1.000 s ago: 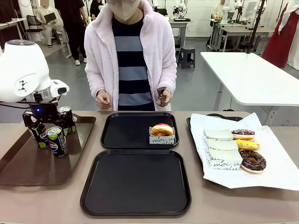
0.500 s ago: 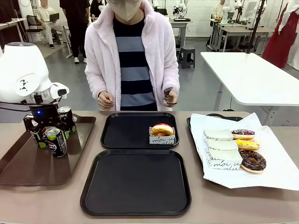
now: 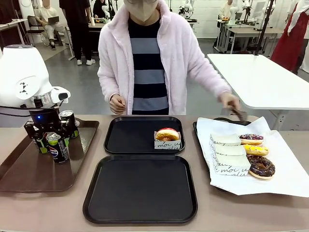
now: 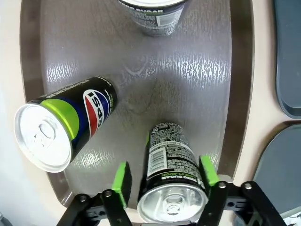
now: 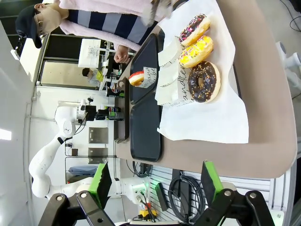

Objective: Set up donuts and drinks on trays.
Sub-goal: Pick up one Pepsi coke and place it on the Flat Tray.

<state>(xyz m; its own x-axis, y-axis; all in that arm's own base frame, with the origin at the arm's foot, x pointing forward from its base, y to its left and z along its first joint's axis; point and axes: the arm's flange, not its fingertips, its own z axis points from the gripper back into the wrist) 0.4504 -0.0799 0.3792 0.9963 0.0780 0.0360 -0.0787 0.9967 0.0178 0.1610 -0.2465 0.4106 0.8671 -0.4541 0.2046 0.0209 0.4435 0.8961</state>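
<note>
Two green pads [image 4: 122,181] of the left gripper [image 4: 164,176] stand spread on either side of an upright can [image 4: 170,162]. One pad sits close against the can and the other leaves a clear gap, so the jaws are open around it and not clamped. A second can [image 4: 70,127] stands just beside the gripper, off the finger with the gap. A third can [image 4: 153,16] stands farther out, ahead of the fingertips. All three stand on the brown tray [image 3: 29,169] directly below the gripper.

Past that tray's rim, on the side away from the second can, lie the far black tray [image 3: 128,137] and the near black tray [image 3: 140,188], edge to edge. The far one holds a pink-topped donut [image 3: 167,134] in a white paper sleeve [image 3: 167,144], at the end farther from the gripper.

Farther out, white paper [image 3: 285,179] carries stacked sleeves [image 3: 229,155] with a sprinkled donut [image 3: 251,138], a yellow donut [image 3: 256,150] and a chocolate donut [image 3: 261,166] beside them. A person's hand [image 3: 231,102] reaches over its far corner, blurred.

The right gripper [image 5: 155,181] hangs off the table's [image 5: 275,117] end nearest the paper, fingers wide apart, well away from the donuts.
</note>
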